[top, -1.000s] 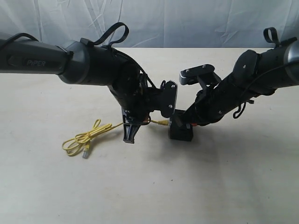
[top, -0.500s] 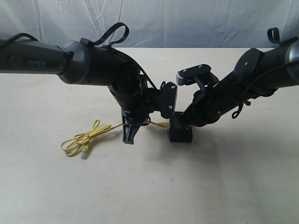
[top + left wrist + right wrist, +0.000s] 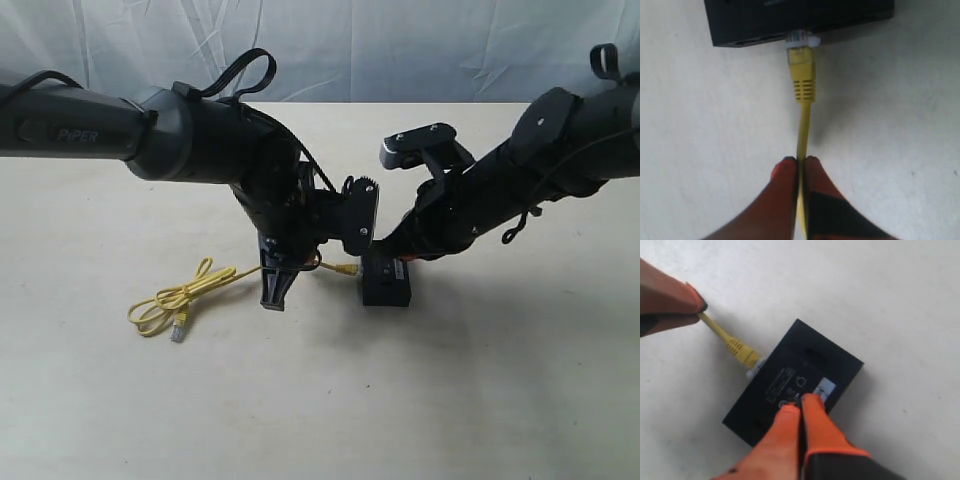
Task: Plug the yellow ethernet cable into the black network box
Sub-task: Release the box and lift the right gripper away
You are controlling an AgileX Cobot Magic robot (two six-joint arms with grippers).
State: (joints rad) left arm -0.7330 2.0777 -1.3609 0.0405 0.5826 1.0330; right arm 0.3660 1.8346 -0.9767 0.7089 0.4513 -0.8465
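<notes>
Since a second earlier the right arm (image 3: 520, 175) had lifted slightly, yet the right gripper (image 3: 800, 402), closed and empty, held its tips just above the black network box (image 3: 810, 357), while the left gripper (image 3: 799, 161) pinched the yellow ethernet cable (image 3: 803, 85), its plug (image 3: 799, 39) at the box's 9 o'clock side, seemingly not fully seated.

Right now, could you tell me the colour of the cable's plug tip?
Whitish-clear plastic plug tip on the thin yellow cable; clearest in left wrist view.
</notes>
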